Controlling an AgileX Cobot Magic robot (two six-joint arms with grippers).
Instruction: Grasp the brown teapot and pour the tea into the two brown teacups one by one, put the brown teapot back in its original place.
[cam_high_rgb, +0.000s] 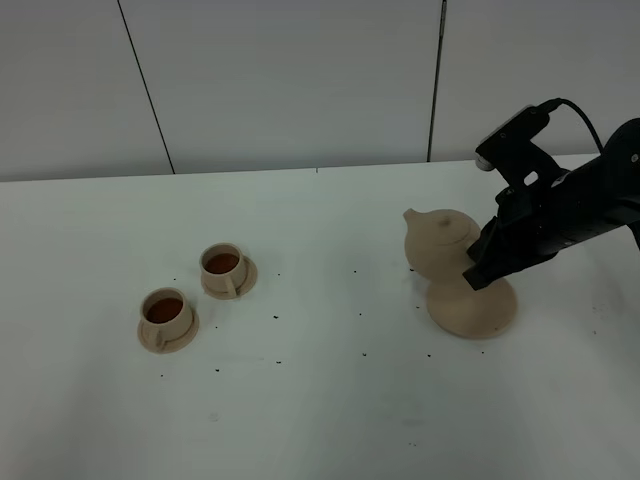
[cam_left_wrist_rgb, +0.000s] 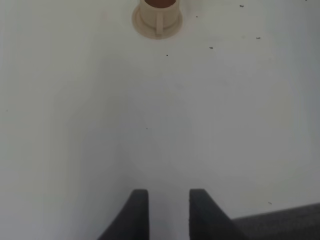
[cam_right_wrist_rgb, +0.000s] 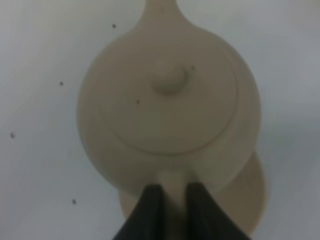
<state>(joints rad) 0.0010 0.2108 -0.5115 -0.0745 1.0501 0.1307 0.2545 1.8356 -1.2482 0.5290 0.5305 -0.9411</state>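
Note:
The brown teapot (cam_high_rgb: 438, 240) hangs a little above the table, spout toward the left, partly over the round tan plate (cam_high_rgb: 478, 308). My right gripper (cam_high_rgb: 472, 262) is shut on its loop handle. In the right wrist view the fingertips (cam_right_wrist_rgb: 152, 192) clamp the handle, with the lid and knob of the teapot (cam_right_wrist_rgb: 170, 105) beyond them and the plate (cam_right_wrist_rgb: 250, 200) under it. The two brown teacups (cam_high_rgb: 222, 266) (cam_high_rgb: 165, 311) stand on saucers at the left, both holding dark tea. My left gripper (cam_left_wrist_rgb: 168, 192) is open and empty over bare table, with one teacup (cam_left_wrist_rgb: 159, 10) far ahead of it.
Small dark specks (cam_high_rgb: 355, 271) lie scattered on the white table (cam_high_rgb: 320, 400) between the cups and the plate. A grey panelled wall (cam_high_rgb: 300, 80) runs along the far edge. The left arm does not show in the exterior view.

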